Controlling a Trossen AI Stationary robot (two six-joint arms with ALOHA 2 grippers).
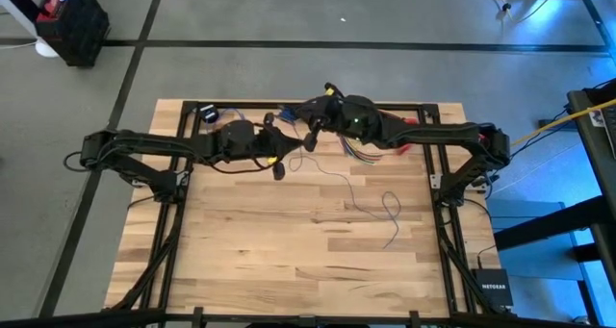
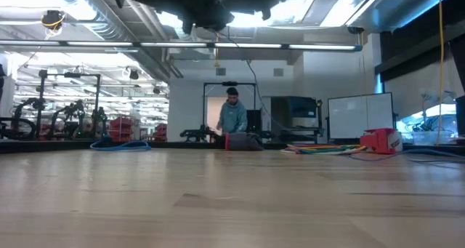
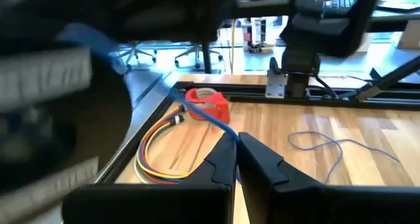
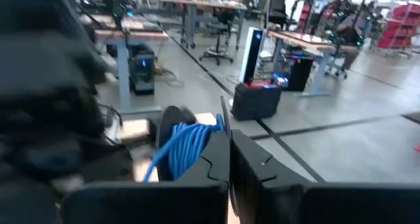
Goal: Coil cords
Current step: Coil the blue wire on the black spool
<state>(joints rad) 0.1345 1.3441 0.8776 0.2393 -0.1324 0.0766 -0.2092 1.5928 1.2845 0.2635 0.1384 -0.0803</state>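
One thin cord (image 1: 371, 205) lies loose and squiggly in the middle of the table (image 1: 289, 261). Two claws hang over the table's far side. The left claw (image 1: 279, 169) is squeezed shut on a thin blue cord. The right claw (image 1: 310, 138) is shut too, holding a spool of blue cord.

- Bare wooden worktop (image 2: 232, 204) fills the lower half.
- Dark arm parts (image 2: 211, 8) hang at the top edge; no pincer is distinguishable.
- Far below and behind them, a person (image 2: 233, 113) stands in the room.
- A red object (image 2: 380, 140) sits at the worktop's far right edge.
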